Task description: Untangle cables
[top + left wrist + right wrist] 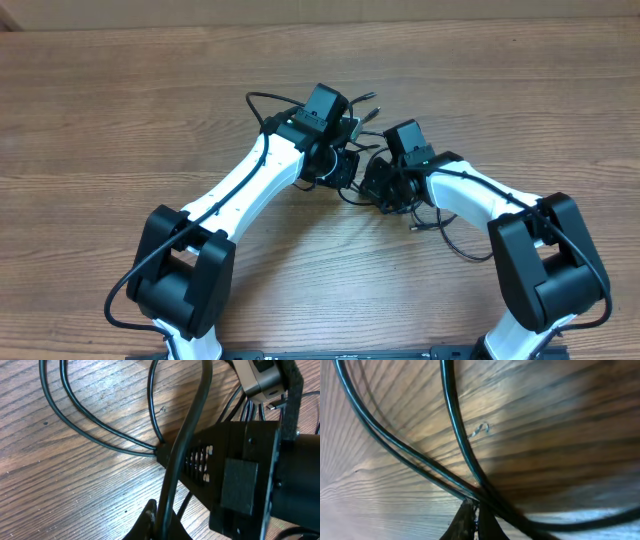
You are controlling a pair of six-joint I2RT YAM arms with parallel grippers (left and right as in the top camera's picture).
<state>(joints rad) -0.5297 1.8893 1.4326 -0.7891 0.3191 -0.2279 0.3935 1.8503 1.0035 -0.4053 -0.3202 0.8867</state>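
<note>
The cables (194, 410) lay in a tangled bunch near the middle of the wooden table (120, 100), between the two arms and partly under their wrists. Loops trailed out to the far left of the bunch and to the near right, and two small plug ends poked out on the far side.

The left gripper (159, 516) was pressed together on one cord, which ran up from its fingertips across the left wrist view. Two more strands curved over the boards beside it and met at the right gripper's fingertips. The right arm's black housing (245, 475) sat close by.

The right gripper (472, 519) was also closed, its tips pinching where several cords crossed just above the wood.

The table showed brown grain with darker streaks and a small pale nick (481, 429). A lighter tan band (300, 10) ran along its far edge.
</note>
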